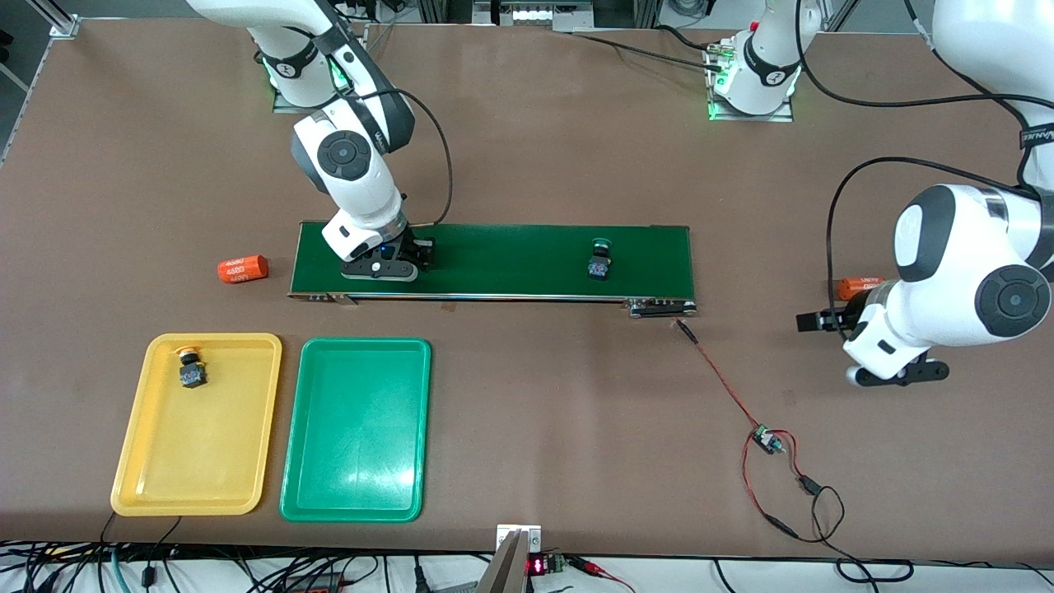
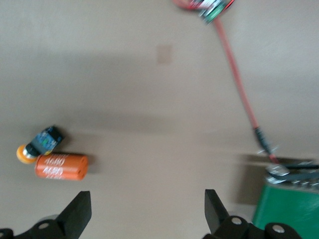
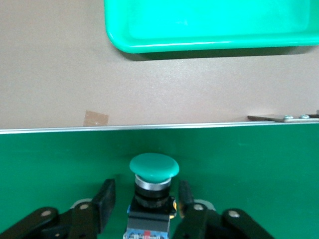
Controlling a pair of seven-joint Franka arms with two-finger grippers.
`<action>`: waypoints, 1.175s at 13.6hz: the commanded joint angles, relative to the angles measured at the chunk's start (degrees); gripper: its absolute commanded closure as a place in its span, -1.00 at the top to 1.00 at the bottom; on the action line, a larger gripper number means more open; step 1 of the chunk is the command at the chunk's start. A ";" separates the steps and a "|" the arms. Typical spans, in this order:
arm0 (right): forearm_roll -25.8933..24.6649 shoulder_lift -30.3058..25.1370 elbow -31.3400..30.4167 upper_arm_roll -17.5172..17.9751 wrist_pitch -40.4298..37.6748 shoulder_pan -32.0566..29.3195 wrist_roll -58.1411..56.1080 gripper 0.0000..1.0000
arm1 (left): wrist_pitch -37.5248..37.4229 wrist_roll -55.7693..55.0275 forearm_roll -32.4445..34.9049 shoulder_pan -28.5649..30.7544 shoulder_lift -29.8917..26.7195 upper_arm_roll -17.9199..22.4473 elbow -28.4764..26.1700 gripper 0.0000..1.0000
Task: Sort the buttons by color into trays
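Now right tool [image 3: 144, 209] low on conveyor belt [image 1: 510, 259], fingers flanking green button [image 3: 153, 172], gaps visible, not gripping. Left tool [image 2: 144, 209] open, moving over table [image 1: 535, 395] near orange cylinder [image 2: 61, 167]. Yellow button [image 1: 191, 367] in yellow tray [image 1: 198, 486].

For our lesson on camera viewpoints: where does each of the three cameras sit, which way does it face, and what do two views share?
Front view: high across the table, facing both arms, the conveyor belt and both trays.
Left wrist view: looks down past the open left gripper at an orange cylinder.
Right wrist view: looks past the right gripper, fingers beside a green button.
Shared: the green tray.
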 commanded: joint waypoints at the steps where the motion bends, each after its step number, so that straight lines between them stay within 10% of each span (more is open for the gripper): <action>1: -1.06 0.30 0.14 -0.18 0.90 -0.52 -0.76 0.00 | 1.95 10.33 -0.90 2.93 -3.36 0.62 -7.34 1.00; 6: -1.06 0.13 0.23 -0.26 0.46 -1.04 -1.20 -0.62 | 4.68 42.93 -0.99 8.91 -2.12 -0.17 -12.45 1.00; 16: 0.17 -4.88 14.29 -0.62 -19.06 -7.88 -13.05 -0.76 | 10.13 97.11 -1.00 18.15 4.21 -3.42 -12.72 1.00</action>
